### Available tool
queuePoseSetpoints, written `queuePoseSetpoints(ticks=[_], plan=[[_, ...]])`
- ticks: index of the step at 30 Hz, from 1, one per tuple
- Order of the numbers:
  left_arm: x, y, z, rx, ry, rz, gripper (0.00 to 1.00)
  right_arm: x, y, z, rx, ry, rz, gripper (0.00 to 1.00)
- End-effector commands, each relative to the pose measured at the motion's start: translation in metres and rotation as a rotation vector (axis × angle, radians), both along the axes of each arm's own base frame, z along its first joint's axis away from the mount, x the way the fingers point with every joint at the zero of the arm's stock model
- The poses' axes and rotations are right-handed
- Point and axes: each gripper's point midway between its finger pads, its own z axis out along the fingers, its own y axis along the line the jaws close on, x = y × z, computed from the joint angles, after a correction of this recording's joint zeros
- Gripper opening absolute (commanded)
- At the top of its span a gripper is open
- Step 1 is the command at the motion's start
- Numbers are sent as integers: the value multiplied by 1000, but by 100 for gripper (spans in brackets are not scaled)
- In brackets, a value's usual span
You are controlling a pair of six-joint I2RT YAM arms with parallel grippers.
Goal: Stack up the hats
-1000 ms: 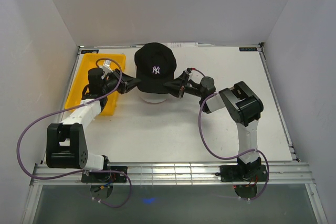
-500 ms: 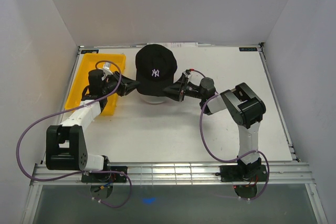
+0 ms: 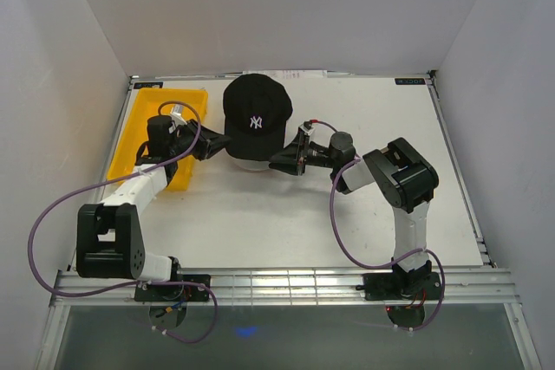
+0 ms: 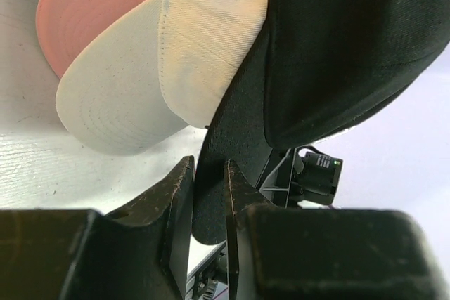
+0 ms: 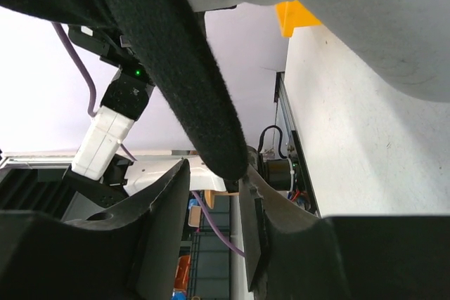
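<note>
A black hat (image 3: 256, 110) with a white logo tops the stack of hats at the back middle of the table. My left gripper (image 3: 217, 143) is shut on its left edge; in the left wrist view that black fabric (image 4: 337, 47) runs down between the gripper (image 4: 209, 166) fingers. Under it show a cream hat (image 4: 211, 40), a white brim (image 4: 112, 103) and a pink brim (image 4: 91, 12). My right gripper (image 3: 282, 162) is at the stack's right front. There the black brim (image 5: 176, 68) lies against one finger of the gripper (image 5: 214, 173), and a gap shows at the other finger.
A yellow tray (image 3: 139, 110) lies at the back left under my left arm, and its corner (image 5: 295, 17) shows in the right wrist view. White walls close the table in on three sides. Purple cables loop beside both arms.
My right gripper has slid a little toward the near side along the brim, and its jaws have widened slightly. The black hat has settled slightly. The left gripper keeps its hold.
</note>
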Motion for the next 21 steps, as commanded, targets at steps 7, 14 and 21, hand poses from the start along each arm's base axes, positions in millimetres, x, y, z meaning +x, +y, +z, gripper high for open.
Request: queuePoseSetpoints(ticks=[7,14,21], plan=[[-9,26,-69,128,200,98,0,-1,-3,45,57,-229,-6,43],[-8,28,-71,133,209,90,0,4,-1,38,26,-244,-8,54],[-8,27,-70,138,210,76,0,8,-1,24,-22,-236,-26,58]])
